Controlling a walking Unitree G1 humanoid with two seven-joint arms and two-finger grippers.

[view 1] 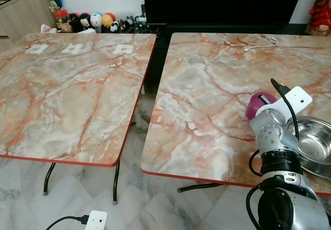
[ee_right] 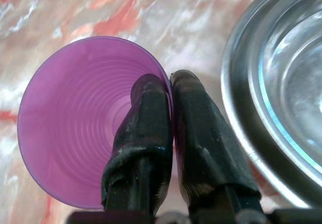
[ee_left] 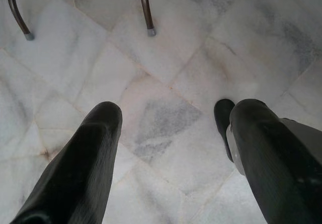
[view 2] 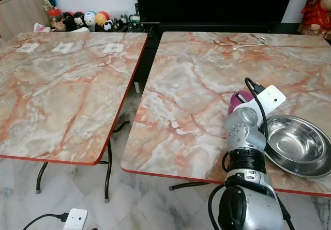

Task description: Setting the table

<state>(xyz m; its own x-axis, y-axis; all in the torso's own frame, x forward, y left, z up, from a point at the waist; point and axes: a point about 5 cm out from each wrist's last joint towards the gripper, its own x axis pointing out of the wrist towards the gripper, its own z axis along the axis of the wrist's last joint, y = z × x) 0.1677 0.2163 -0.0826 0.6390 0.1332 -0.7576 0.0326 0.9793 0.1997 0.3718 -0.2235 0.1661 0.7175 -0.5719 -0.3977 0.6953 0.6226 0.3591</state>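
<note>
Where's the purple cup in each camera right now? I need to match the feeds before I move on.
Left eye view: purple cup on the right table, mostly behind the right wrist, just left of the steel bowl.
Right eye view: cup beside the bowl, above the arm.
Right wrist view: cup seen from above, its rim pinched by the right gripper.
Left wrist view: floor and table legs.
Shared landmark: the steel bowl.

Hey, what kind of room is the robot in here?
Probably a home living or dining room: two marble-patterned folding tables, a big dark TV screen against the wall, and small toy figures lined up beside it.
</note>
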